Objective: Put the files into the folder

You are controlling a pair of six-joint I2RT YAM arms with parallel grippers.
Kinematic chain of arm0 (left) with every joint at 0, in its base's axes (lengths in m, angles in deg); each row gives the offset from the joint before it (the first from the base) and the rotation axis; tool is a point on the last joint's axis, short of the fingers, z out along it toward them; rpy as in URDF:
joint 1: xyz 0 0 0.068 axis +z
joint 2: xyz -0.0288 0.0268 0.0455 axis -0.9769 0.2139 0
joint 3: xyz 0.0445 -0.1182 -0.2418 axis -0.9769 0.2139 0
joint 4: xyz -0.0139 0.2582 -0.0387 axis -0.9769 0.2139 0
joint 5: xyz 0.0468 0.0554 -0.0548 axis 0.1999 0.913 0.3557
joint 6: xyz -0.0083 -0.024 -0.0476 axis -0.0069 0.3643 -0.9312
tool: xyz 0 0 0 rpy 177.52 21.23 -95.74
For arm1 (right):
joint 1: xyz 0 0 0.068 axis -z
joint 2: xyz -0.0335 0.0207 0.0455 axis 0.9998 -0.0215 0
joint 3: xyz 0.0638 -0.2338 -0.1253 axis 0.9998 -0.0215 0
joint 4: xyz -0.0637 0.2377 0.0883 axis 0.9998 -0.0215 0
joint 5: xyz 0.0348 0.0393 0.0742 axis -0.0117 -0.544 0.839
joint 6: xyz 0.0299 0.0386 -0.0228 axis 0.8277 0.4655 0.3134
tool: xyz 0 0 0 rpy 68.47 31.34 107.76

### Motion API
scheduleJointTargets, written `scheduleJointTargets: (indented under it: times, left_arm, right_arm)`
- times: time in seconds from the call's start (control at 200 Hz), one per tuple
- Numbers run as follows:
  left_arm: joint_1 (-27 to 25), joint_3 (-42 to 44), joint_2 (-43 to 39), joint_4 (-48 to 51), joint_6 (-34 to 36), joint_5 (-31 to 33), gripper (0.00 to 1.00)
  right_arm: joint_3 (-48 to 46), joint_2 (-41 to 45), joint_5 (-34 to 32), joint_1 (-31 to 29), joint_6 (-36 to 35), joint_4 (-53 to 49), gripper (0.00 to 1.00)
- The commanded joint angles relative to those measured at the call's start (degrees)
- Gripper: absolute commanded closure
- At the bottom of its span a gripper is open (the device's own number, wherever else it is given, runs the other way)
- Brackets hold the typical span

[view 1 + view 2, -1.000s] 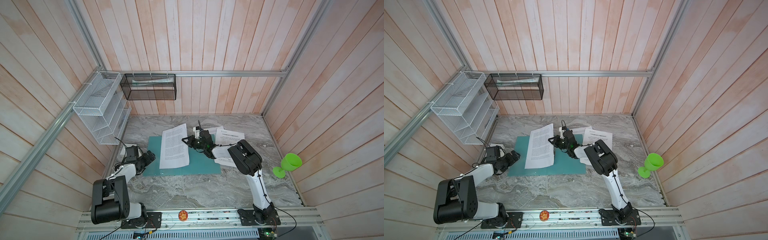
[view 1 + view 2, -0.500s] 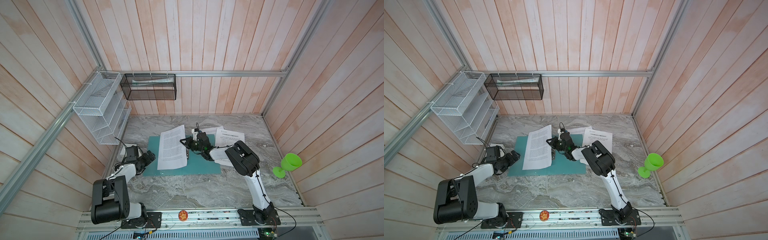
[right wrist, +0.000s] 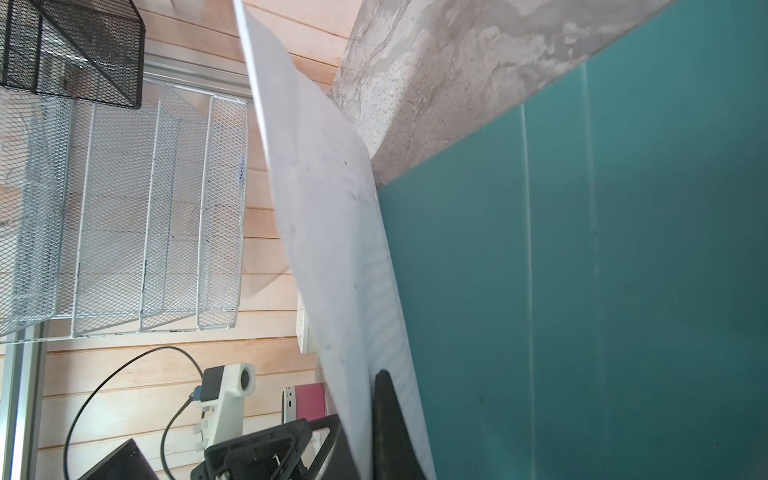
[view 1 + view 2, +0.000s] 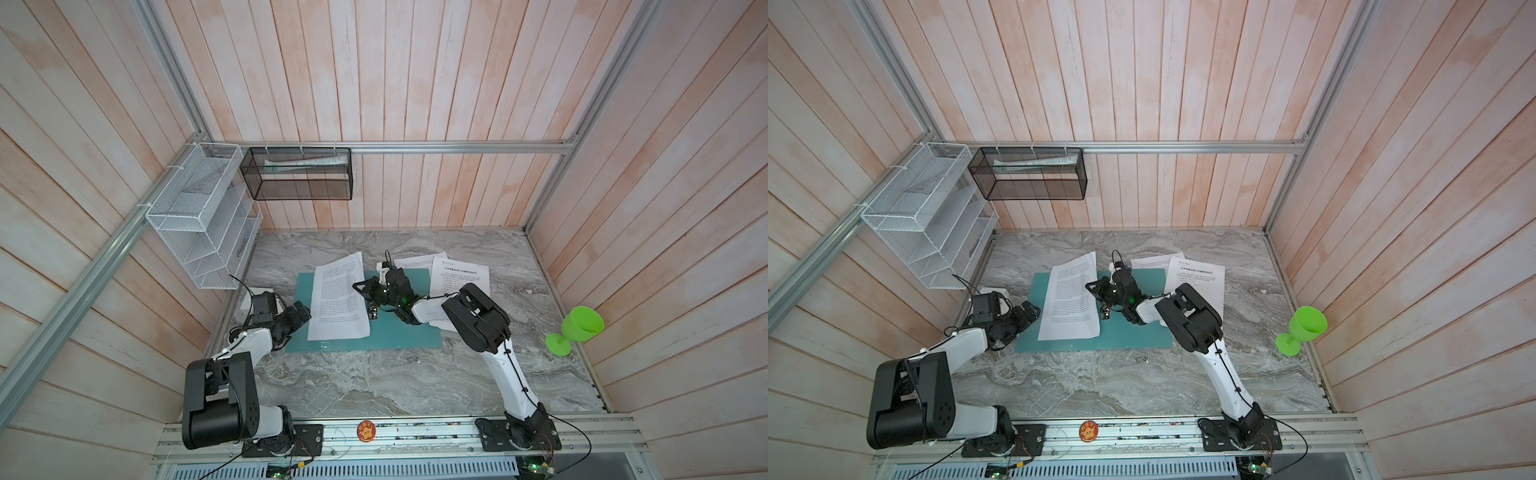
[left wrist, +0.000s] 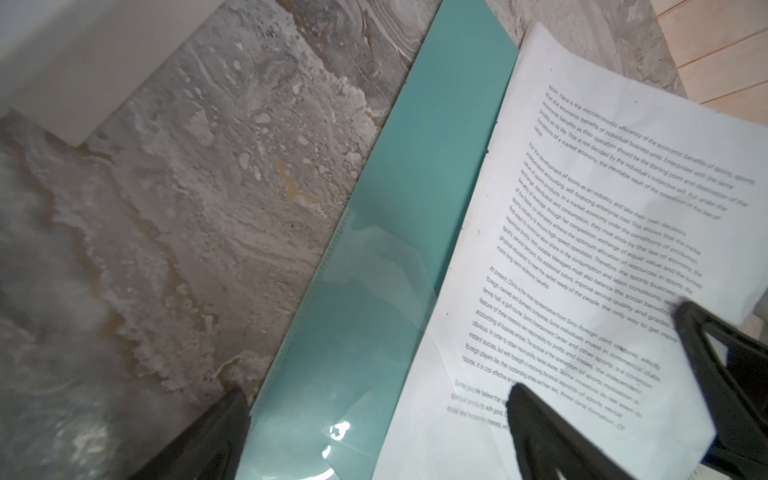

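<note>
On the grey marble counter [image 4: 374,386] the teal folder [image 4: 399,332] lies flat near the middle. A printed sheet [image 4: 338,299], its English text opening "Sport. Here is the microeconomic efficiency", leans over the folder's left half. The right gripper [image 4: 360,289] is clamped on that sheet's raised right edge; the left gripper [image 4: 302,312] gapes wide and empty at the folder's left edge.

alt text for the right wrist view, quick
The right pincer is shut on the edge of a white sheet, holding it tilted over the teal folder. A white mesh rack hangs on the wood wall behind.
</note>
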Motion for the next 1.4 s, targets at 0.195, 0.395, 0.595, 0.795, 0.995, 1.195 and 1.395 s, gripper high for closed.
scheduleJointTargets:
  times: [0.195,0.395,0.595,0.795,0.995,1.195,1.395]
  left_arm:
    - [-0.41,2.30,0.61,5.38,-0.28,-0.96,0.02]
    - [-0.41,2.45,0.45,5.17,-0.28,-1.04,0.02]
    - [-0.40,2.50,0.37,5.29,-0.28,-1.08,0.02]
    - [-0.45,2.54,0.30,5.18,-0.30,-1.06,0.01]
    - [-0.40,2.80,-0.36,5.10,-0.28,-1.04,0.02]
    - [-0.40,2.72,-0.10,4.99,-0.26,-1.22,0.02]
    - [-0.41,2.63,0.15,4.88,-0.28,-1.22,0.02]
  right_arm:
    - [-2.40,2.44,-2.98,1.70,-1.42,1.79,1.00]
    - [-6.60,5.47,-3.97,3.49,-4.16,2.47,1.00]
    - [-5.99,4.96,-4.03,2.69,-4.97,1.41,1.00]
    - [-5.29,3.96,-4.04,0.93,-4.62,1.06,1.00]
    - [-5.56,4.27,0.94,2.43,-9.60,3.64,1.00]
    - [-5.94,6.48,8.92,6.04,-15.97,0.05,1.00]
    - [-8.68,8.87,11.66,8.06,-20.60,-2.66,1.00]
